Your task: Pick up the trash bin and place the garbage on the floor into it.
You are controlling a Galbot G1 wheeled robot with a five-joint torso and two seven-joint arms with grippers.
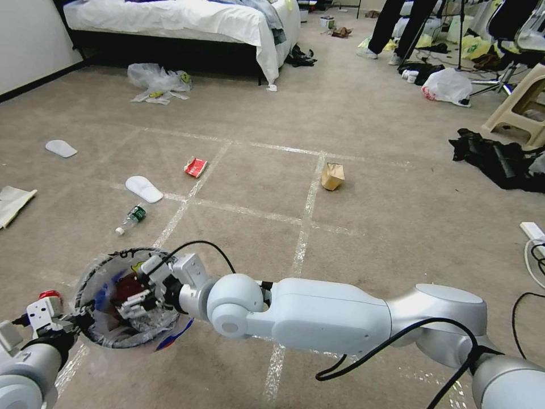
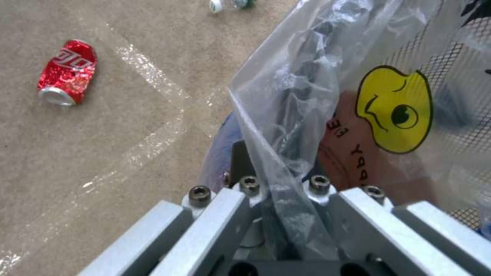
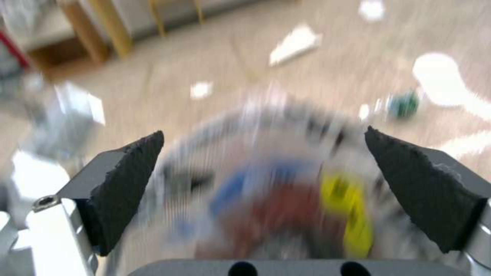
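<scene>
Head view, trash bin [image 1: 108, 335]: 7 o'clock, on floor [image 1: 352, 238].
Left hand [image 2: 284, 214]: clamped on bin's bagged rim.
Right hand [image 3: 263, 195]: pads apart over bin mouth.
Open carpet: 12 to 3 o'clock.
Can [image 2: 66, 72]: just beside bin.

The floor [image 1: 397, 227] holds 2 slippers [image 1: 143, 188], 1 bottle [image 1: 131, 218], 1 can [image 2: 66, 72], 1 bin [image 1: 108, 335].

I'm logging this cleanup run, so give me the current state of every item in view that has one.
trash bin: upright, held at its rim, lined with a clear bag.
left gripper: shut on the bin's rim and bag.
right gripper: open, over the bin's mouth.
can: crushed, lying on the floor.
plastic bottle: lying on its side.
brown paper bag: crumpled, on the floor.
</scene>
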